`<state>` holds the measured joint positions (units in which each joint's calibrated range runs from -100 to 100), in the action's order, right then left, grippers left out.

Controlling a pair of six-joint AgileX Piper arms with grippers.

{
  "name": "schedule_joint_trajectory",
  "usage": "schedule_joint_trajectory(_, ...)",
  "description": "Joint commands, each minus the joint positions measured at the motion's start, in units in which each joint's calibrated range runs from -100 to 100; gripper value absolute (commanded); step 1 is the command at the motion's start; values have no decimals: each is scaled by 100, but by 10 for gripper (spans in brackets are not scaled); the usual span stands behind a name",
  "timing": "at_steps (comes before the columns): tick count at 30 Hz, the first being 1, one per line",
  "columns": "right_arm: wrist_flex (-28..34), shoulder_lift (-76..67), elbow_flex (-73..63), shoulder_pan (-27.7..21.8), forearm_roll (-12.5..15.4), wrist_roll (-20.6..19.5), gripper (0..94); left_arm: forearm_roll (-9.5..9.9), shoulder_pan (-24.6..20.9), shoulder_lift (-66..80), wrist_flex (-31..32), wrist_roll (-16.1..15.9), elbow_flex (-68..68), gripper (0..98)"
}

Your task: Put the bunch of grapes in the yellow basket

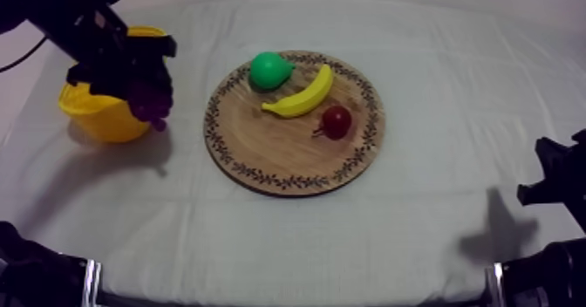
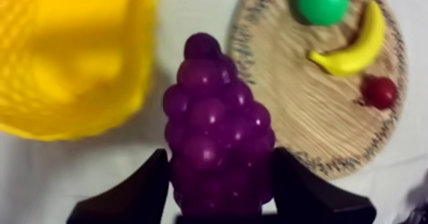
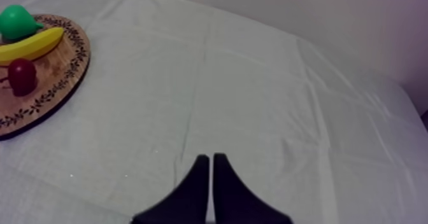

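My left gripper (image 1: 144,88) is shut on the purple bunch of grapes (image 1: 152,101), held in the air at the right rim of the yellow basket (image 1: 98,119). From the left wrist the grapes (image 2: 216,131) hang between my two black fingers (image 2: 143,182), with the basket (image 2: 70,61) to one side and the wooden board (image 2: 306,112) to the other. The round wooden board (image 1: 288,158) lies mid-table. My right gripper (image 3: 211,169) is shut on nothing, well above the cloth at the table's right side (image 1: 558,184).
On the board lie a green pear (image 1: 269,69), a yellow banana (image 1: 303,95) and a small red fruit (image 1: 336,121). Bare cloth stretches between the board and my right arm.
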<state>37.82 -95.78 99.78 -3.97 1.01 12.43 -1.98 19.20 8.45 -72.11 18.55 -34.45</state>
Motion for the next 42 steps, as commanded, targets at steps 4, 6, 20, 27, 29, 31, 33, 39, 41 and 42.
schedule_joint_trajectory(4, 1, 2, -1, -1, -1, 0, 3, 18, -678, 155, -45, -233, 143, 428)
schedule_joint_trajectory(6, 1, 2, -1, -1, -1, 0, 3, 56, -861, 179, -133, -295, 374, 428)
schedule_joint_trajectory(20, 1, 2, -1, -1, -1, 0, 3, 275, -1753, -413, -73, -843, 1542, 424)
schedule_joint_trajectory(27, 1, 2, -1, -1, -1, 0, 3, 295, -1951, -867, 576, -1284, 1107, 416)
schedule_joint_trajectory(29, 1, 2, -1, -1, -1, 0, 3, 305, -1957, -975, 745, -1344, 948, 413)
schedule_joint_trajectory(31, 1, 2, -1, -1, -1, 0, 3, 314, -1952, -1077, 859, -1374, 846, 411)
schedule_joint_trajectory(33, 1, 2, -1, -1, -1, 0, 3, 318, -1940, -1167, 925, -1389, 797, 410)
schedule_joint_trajectory(39, 1, 2, -1, -1, -1, -3, 3, 326, -1858, -1274, 1035, -1366, 759, 412)
schedule_joint_trajectory(41, 1, 2, -1, -1, -1, -4, 3, 321, -1830, -1282, 1087, -1351, 736, 413)
schedule_joint_trajectory(42, 1, 2, -1, -1, -1, -4, 3, 315, -1819, -1284, 1119, -1344, 725, 415)
